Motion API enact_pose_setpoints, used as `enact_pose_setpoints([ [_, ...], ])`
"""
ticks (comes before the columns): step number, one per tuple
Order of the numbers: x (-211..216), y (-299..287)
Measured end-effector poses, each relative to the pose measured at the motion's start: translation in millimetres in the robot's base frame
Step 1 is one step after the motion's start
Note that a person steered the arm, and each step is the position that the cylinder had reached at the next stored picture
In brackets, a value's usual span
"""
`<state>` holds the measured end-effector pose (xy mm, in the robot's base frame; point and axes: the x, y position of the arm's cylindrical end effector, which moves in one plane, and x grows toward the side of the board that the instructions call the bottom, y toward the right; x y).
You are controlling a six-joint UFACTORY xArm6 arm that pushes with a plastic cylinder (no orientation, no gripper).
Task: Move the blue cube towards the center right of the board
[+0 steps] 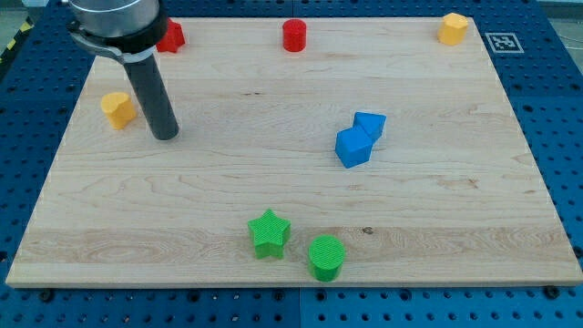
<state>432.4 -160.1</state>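
Note:
The blue cube [352,147] lies a little right of the board's middle. A second blue block [371,124], of an angular shape, touches it at its upper right. My tip [165,135] rests on the board at the view's left, far to the left of both blue blocks and just right of a yellow block [117,108].
A red block [170,35] sits at the top left behind the rod, a red cylinder [294,35] at top centre, a yellow block [452,28] at the top right corner. A green star [269,233] and a green cylinder [325,257] lie near the bottom edge.

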Motion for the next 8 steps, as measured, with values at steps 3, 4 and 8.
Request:
enact_pose_setpoints([
  [3,-1.6,94.5],
  [4,-3.4,155.6],
  [8,41.8,233.5],
])
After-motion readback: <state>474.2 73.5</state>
